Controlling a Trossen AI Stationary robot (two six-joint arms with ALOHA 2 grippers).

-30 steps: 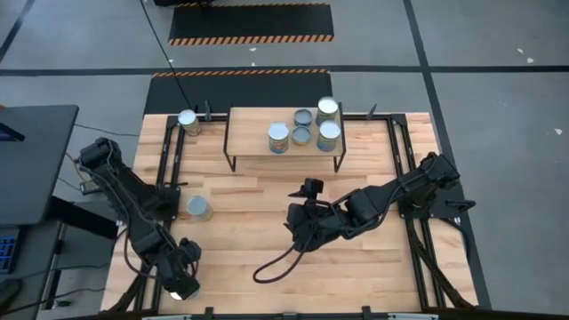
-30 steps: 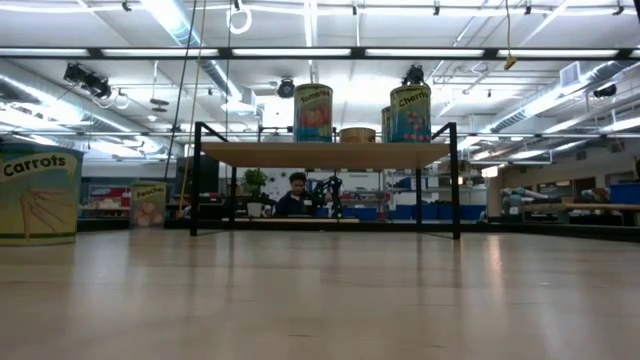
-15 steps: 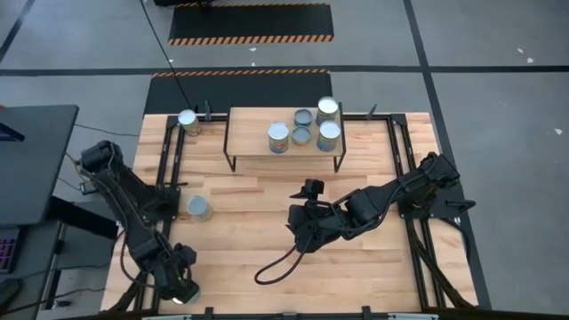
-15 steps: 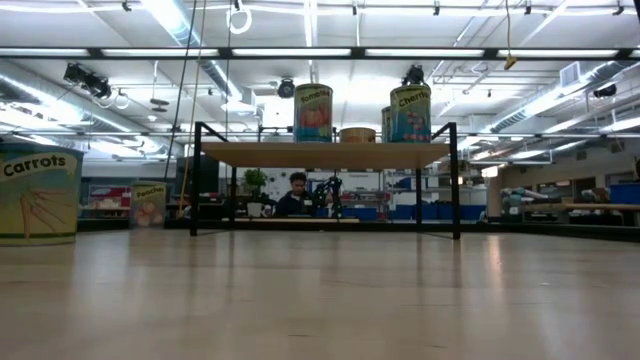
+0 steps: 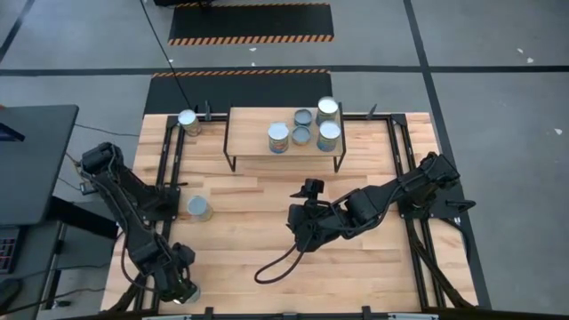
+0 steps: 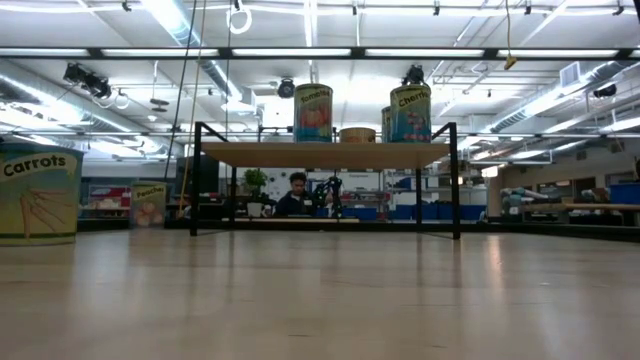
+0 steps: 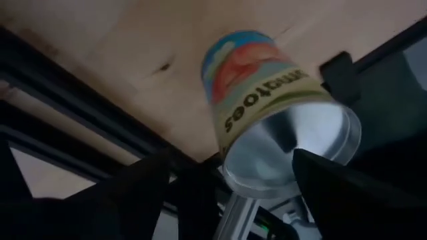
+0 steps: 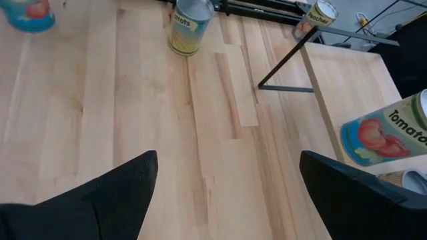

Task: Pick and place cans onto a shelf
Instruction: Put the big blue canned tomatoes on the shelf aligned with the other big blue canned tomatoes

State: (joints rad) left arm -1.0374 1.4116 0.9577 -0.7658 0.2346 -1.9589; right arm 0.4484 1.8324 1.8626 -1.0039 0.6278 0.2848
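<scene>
Five cans stand on the shelf (image 5: 283, 151): three silver-topped (image 5: 279, 136) and two dull-topped (image 5: 302, 134). Two more cans stand on the table, one at the far left (image 5: 188, 121) and one at the left (image 5: 198, 208). My left gripper (image 5: 178, 289) is at the table's near left corner, open. Its fingers stand near a tomato can (image 7: 267, 113), whose silver top faces the wrist camera. In the high view the gripper hides part of that can. My right gripper (image 5: 298, 222) is open and empty over the middle of the table. My left gripper comes at the tomato can from above. One finger (image 7: 347, 193) overlaps the rim of the can's top (image 7: 313, 157), and I cannot tell whether it touches. The other finger (image 7: 140, 193) stands apart from the can.
A black cable loop (image 5: 283, 260) hangs from my right gripper. Black frame rails (image 5: 169, 160) run along the table's left and right sides. In the low view a carrots can (image 6: 38, 195) stands at the left, and a person (image 6: 297, 192) shows far behind the shelf.
My left gripper has moved a little toward the table's near edge, at the near left corner.
</scene>
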